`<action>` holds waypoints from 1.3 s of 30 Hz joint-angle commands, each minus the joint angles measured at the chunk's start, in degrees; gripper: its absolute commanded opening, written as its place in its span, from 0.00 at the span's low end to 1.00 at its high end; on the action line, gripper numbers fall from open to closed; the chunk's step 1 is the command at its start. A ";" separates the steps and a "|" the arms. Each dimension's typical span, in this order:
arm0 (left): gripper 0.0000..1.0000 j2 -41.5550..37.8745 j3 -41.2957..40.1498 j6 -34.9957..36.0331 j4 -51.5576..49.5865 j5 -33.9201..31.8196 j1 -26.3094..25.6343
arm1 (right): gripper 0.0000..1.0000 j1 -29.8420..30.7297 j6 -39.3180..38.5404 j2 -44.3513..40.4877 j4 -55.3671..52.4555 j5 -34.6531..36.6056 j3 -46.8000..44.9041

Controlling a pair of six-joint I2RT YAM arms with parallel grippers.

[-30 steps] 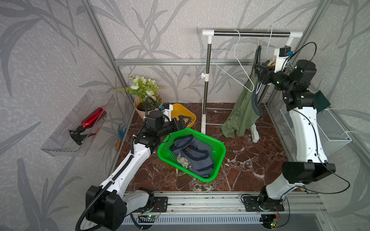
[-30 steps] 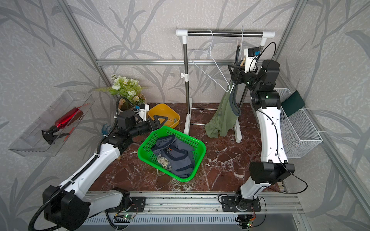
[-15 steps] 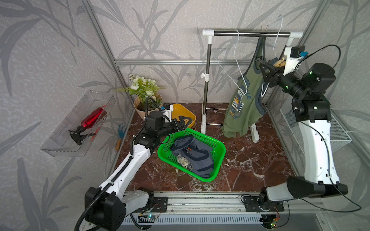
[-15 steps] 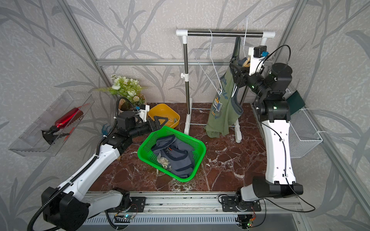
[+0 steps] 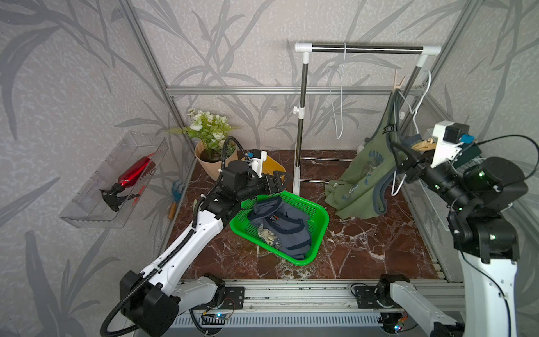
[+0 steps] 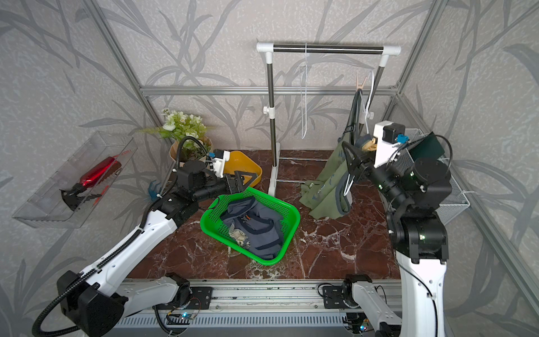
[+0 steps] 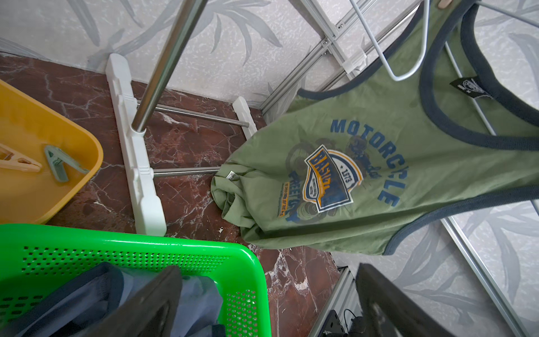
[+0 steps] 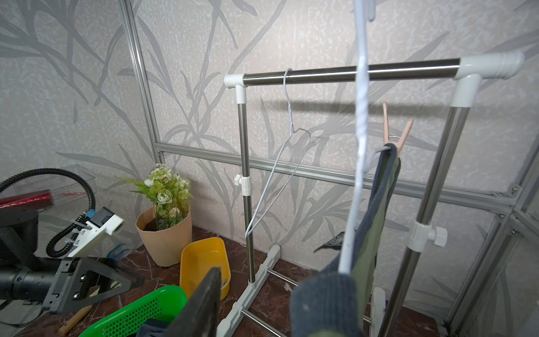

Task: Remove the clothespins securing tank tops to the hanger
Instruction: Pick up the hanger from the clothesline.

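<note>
Right hand (image 6: 354, 163) holds hanger (image 8: 361, 140); olive tank top (image 7: 408, 116) reads "MOTORCYCLE".

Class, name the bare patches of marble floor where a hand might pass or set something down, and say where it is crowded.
Free: the strip between the green basket and the front rail; the stretch between basket, olive tank top and right arm. Crowded: the back corner with flowerpot, yellow bin and left end effector.

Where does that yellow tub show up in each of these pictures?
In both top views: yellow tub just beyond the green basket.
Left wrist: tub past the basket's rim.
Right wrist: tub between flowerpot and rack post.
Shared landmark: the rack post, beside the tub.
</note>
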 commanded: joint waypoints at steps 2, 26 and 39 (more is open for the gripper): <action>0.95 -0.52 1.14 1.38 0.72 -2.59 -1.21 | 0.00 0.01 2.27 -8.08 -2.63 -2.98 -5.28; 0.98 -3.29 18.75 14.73 -16.41 -15.11 -1.21 | 0.00 0.87 36.46 -20.38 22.78 -40.99 -25.68; 0.99 -3.47 14.33 10.09 -5.43 4.56 8.14 | 0.00 2.57 63.20 -18.05 56.98 -43.97 -36.20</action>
